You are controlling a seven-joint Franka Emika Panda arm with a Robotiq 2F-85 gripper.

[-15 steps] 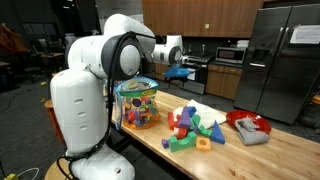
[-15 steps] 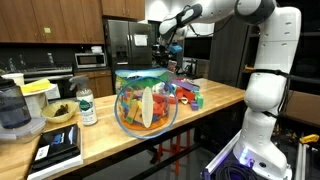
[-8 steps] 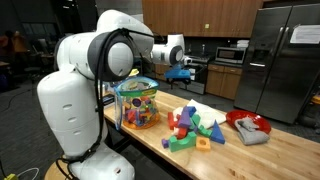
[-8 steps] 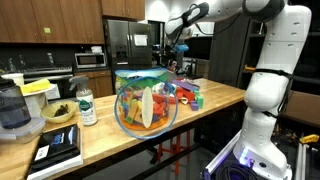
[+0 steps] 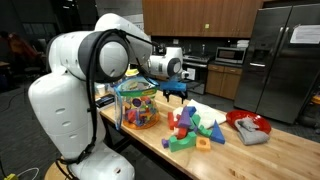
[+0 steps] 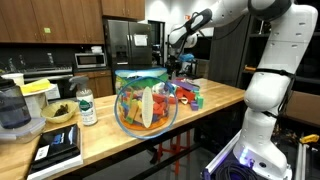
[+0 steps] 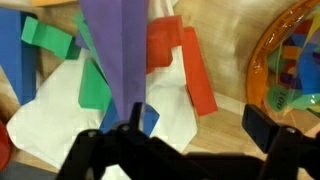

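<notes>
My gripper (image 5: 176, 92) hangs open above the wooden table (image 5: 280, 150), with nothing between its fingers. It is over the gap between a clear plastic jar of coloured toys (image 5: 137, 103) and a pile of coloured foam blocks (image 5: 195, 128). In an exterior view the gripper (image 6: 183, 64) hovers just above the blocks (image 6: 186, 93), behind the jar (image 6: 146, 100). The wrist view shows the gripper (image 7: 198, 122) over bare wood and white paper (image 7: 60, 115). A purple block (image 7: 120, 45), a red block (image 7: 195, 70) and a green block (image 7: 95, 85) lie ahead of it, with the jar (image 7: 290, 60) at the right.
A red bowl holding a grey cloth (image 5: 247, 125) sits beyond the blocks. At the jar's end of the counter stand a bottle (image 6: 86, 105), a bowl of greens (image 6: 58, 113), a blender (image 6: 14, 110) and a book (image 6: 55, 147). Fridge and cabinets stand behind.
The arm has swung round and the gripper has come down closer to the table, towards the blocks and jar. Its jaws stayed open; nothing on the table moved.
</notes>
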